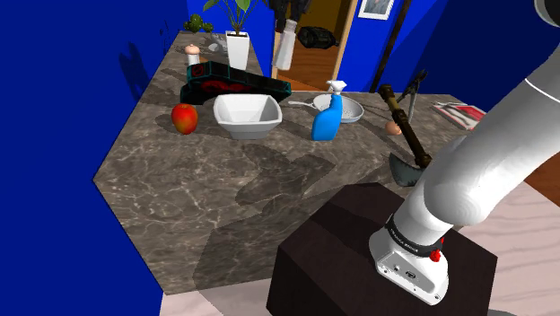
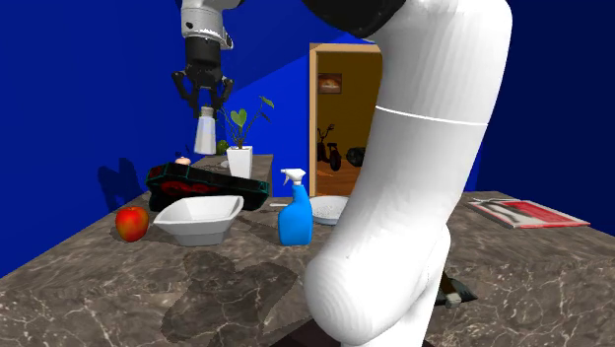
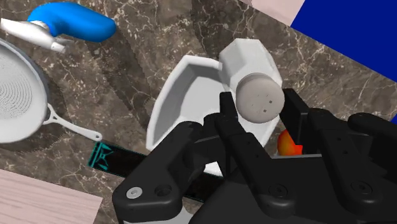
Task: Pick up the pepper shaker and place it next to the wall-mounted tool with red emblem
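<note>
My gripper (image 1: pixel 287 25) hangs high above the marble counter (image 1: pixel 206 197), shut on a white pepper shaker (image 1: pixel 284 49) that points downward. In the second exterior view the gripper (image 2: pixel 205 106) holds the shaker (image 2: pixel 205 133) well above the white bowl (image 2: pixel 200 217). The wrist view has the shaker's dotted top (image 3: pixel 259 97) clasped between the two black fingers (image 3: pixel 226 108), with the bowl (image 3: pixel 191 102) below. A black tool with teal edges and red markings (image 1: pixel 215 83) lies behind the bowl, also seen as the black tool (image 2: pixel 197 182).
A red apple (image 1: pixel 185 118), a blue spray bottle (image 1: pixel 328 115) and a grey pan (image 1: pixel 348 109) sit mid-counter. A second shaker (image 1: pixel 192 52) and a potted plant (image 1: pixel 238 45) stand at the back. A hatchet (image 1: pixel 406 144) and a red-and-white magazine (image 1: pixel 459 112) lie near the stand (image 1: pixel 359 260).
</note>
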{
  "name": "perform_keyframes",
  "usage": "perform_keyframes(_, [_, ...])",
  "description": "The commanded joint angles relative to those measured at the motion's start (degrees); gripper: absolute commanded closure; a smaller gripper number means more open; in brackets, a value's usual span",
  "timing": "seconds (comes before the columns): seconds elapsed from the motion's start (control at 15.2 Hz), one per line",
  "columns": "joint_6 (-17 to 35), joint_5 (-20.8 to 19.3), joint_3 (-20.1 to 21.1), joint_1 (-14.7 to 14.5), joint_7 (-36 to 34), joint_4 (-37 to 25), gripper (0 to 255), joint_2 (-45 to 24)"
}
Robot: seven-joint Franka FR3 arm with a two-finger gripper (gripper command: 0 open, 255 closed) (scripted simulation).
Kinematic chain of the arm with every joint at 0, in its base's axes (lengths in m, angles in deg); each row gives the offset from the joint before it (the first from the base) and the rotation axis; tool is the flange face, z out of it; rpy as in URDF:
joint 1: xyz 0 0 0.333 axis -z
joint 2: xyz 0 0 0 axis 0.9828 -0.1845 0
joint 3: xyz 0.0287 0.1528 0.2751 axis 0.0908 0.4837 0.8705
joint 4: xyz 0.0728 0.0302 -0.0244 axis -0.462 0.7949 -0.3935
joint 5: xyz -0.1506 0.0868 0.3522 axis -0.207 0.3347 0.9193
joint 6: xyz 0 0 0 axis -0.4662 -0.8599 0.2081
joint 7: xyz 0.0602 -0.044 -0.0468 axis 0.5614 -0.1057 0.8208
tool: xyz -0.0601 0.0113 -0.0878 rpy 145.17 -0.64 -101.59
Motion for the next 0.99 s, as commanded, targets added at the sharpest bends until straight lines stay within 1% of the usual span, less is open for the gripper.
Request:
perform_keyframes(0.0, [0.02, 0.26, 1.61, -1.11, -2.81, -2.07, 255, -1.85])
perform_keyframes(0.46, [-0.85, -0.09, 6.15, -4.87, -11.16, -12.92, 255, -11.22])
perform_keyframes(0.92, [5.28, 0.11, 6.08, -4.82, -10.6, -4.51, 255, -8.95])
